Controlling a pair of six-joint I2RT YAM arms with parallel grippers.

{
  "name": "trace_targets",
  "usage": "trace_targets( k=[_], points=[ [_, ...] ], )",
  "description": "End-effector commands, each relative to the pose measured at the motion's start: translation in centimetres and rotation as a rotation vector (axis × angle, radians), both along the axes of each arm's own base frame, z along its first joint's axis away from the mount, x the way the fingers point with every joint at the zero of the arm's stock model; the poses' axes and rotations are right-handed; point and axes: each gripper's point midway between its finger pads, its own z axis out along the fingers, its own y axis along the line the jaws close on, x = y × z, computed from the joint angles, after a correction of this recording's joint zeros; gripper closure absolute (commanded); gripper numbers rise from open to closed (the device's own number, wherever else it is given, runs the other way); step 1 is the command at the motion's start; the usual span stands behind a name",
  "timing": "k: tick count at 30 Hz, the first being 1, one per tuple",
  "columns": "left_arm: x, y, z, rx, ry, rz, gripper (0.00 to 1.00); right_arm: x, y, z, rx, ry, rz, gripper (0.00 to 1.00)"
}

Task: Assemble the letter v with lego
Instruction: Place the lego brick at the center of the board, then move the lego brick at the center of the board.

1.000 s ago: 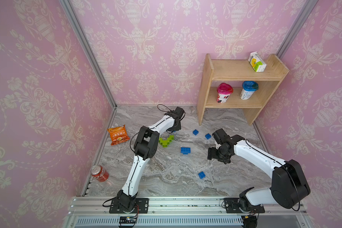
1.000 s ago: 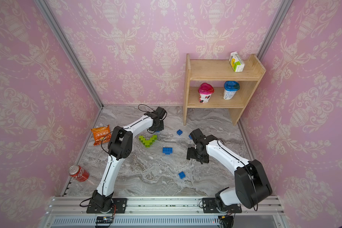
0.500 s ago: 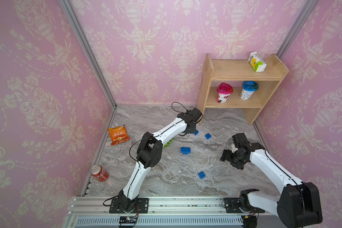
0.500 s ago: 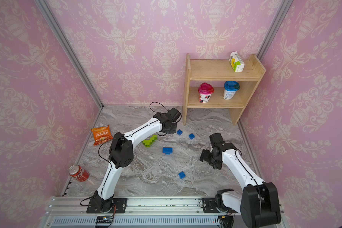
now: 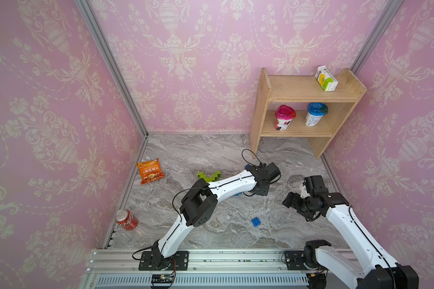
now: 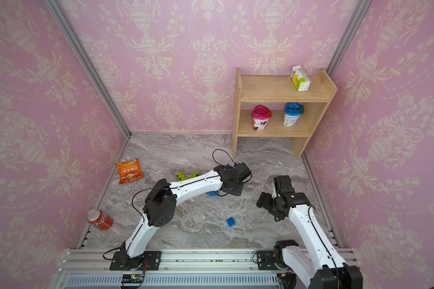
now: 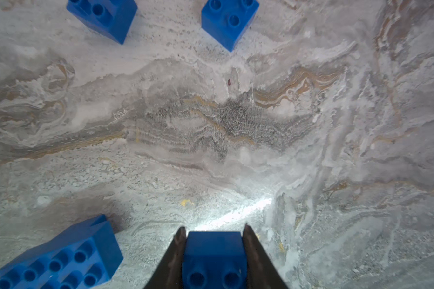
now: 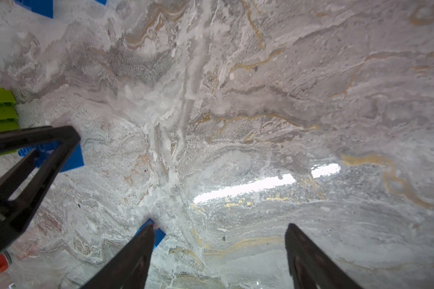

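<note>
Nearest, one lone blue brick (image 5: 255, 221) lies on the marble table (image 5: 186, 155), with one red can (image 5: 125, 220) at the near left. Farther back on the right, the right gripper (image 8: 221, 227) hangs released, its jaws wide with nothing between them. At centre the left gripper (image 7: 214, 230) is clenched on one held blue brick (image 7: 214, 257). Beyond its arm sits one stepped green lego cluster (image 5: 209, 176). One orange bag (image 5: 150, 171) lies left of it, and one shelf (image 5: 266, 120) stands far right. Both top views hide the grasp under the wrist and show three blue pieces. The left wrist view shows four: the held one, a square brick (image 7: 103, 17), a second square brick (image 7: 229, 21) and a long brick (image 7: 60, 255).
</note>
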Motion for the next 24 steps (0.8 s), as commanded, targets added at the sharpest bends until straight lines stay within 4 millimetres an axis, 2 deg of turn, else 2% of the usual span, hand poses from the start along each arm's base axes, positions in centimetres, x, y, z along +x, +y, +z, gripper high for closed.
trace_targets(
  k=[1, 4, 6, 8, 10, 12, 14, 17, 21, 24],
  points=[
    [-0.3, -0.4, -1.8, -0.015, 0.043, 0.018, 0.66, -1.5, 2.0, 0.5, 0.004, 0.01, 0.079, 0.17],
    [-0.3, -0.6, -1.6, -0.026, 0.043, 0.007, 0.57, -3.1, 3.2, 0.1, -0.022, 0.045, 0.143, 0.19],
    [0.0, -0.4, -0.8, -0.036, 0.026, 0.004, 0.44, -3.7, 4.2, 0.0, -0.027, 0.04, 0.181, 0.21],
    [0.6, 0.0, 0.5, -0.063, 0.01, 0.01, 0.32, -4.0, 5.5, 0.0, -0.021, 0.031, 0.237, 0.22],
    [1.7, 0.9, 2.3, -0.11, -0.007, 0.03, 0.26, -4.4, 6.4, -0.5, -0.05, 0.046, 0.291, 0.26],
    [3.0, 2.8, 4.8, -0.125, -0.049, 0.057, 0.25, -4.9, 7.0, -1.3, -0.092, 0.068, 0.347, 0.37],
    [4.3, 5.5, 7.7, -0.156, -0.104, 0.097, 0.26, -5.3, 8.3, -2.2, -0.119, 0.085, 0.406, 0.53],
    [5.1, 9.9, 11.1, -0.203, -0.163, 0.163, 0.28, -5.6, 10.5, -3.5, -0.129, 0.113, 0.47, 0.68],
    [4.7, 15.2, 12.7, -0.23, -0.22, 0.249, 0.29, -5.7, 13.1, -5.0, -0.134, 0.145, 0.526, 0.7],
    [4.2, 18.4, 12.6, -0.251, -0.228, 0.313, 0.29, -5.0, 14.4, -6.0, -0.141, 0.159, 0.523, 0.71]
  ],
)
